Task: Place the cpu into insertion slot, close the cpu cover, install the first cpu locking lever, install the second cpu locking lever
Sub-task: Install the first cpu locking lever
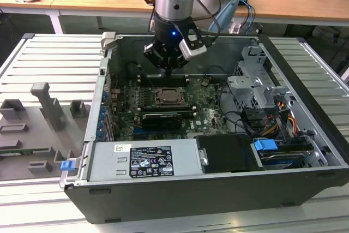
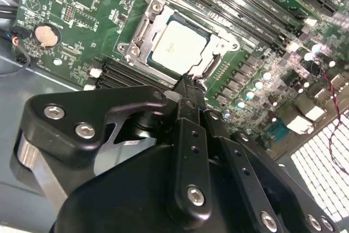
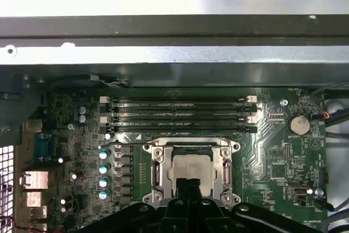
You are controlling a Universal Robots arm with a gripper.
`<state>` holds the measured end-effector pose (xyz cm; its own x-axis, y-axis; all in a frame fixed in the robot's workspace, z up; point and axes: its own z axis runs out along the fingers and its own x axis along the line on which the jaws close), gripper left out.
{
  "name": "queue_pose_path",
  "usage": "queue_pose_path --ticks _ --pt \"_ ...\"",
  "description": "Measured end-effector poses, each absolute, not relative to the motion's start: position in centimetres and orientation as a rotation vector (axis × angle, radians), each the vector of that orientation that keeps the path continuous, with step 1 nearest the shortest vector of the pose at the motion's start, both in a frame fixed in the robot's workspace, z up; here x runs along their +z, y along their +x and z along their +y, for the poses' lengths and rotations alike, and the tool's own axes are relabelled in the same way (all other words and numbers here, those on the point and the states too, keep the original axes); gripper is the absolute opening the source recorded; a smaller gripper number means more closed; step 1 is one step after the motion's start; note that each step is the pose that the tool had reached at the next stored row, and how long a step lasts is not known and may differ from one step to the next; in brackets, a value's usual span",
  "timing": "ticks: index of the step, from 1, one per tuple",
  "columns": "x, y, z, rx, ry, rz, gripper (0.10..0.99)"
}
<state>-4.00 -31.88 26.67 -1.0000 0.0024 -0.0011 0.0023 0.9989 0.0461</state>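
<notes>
The pale cpu (image 2: 177,47) lies flat in the insertion slot (image 1: 170,97) on the green board. The silver cpu cover (image 2: 139,39) lies down around it, its square window showing the chip. In the first wrist view the cpu (image 3: 192,166) sits framed by the cover (image 3: 158,173). My gripper (image 2: 188,83) hangs just over the socket's edge with its black fingers pressed together and nothing between them. The exterior view has the gripper (image 1: 169,72) a little above the slot, inside the open computer case.
Long black memory slots (image 3: 180,113) run beside the socket, and a coin battery (image 3: 299,125) sits off to one side. The power supply (image 1: 144,159), a drive cage (image 1: 256,88) with cables and the case walls hem in the board. Grey fixtures (image 1: 49,105) stand on the exterior view's left.
</notes>
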Motion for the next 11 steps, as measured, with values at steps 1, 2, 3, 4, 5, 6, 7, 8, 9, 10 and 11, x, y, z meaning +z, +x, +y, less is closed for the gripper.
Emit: queue_pose_path --ticks 1,2,3,4,5,6,7,8,9,10,11 --pt "26.6 -4.1 -31.9 0.073 0.001 3.135 0.106" --pt "26.6 -4.3 -31.9 0.072 0.000 3.132 0.106" --pt "26.6 -4.7 -31.9 0.073 0.000 3.130 0.106" --pt "26.6 -5.1 -31.9 0.074 0.000 3.129 0.106" --pt "26.6 -5.5 -31.9 0.074 0.000 3.128 0.106" --pt "26.6 -6.1 -31.9 0.075 0.000 3.127 0.106" --pt "26.5 -6.6 -31.9 0.075 0.000 3.126 0.106" --pt "26.5 -7.1 -31.9 0.075 0.000 3.125 0.106" --pt "26.5 -7.4 -31.9 0.075 0.000 3.124 0.106" --pt "26.5 -7.8 -31.9 0.075 0.000 3.124 0.106" --pt "26.5 -8.1 -31.9 0.075 0.000 3.124 0.106"
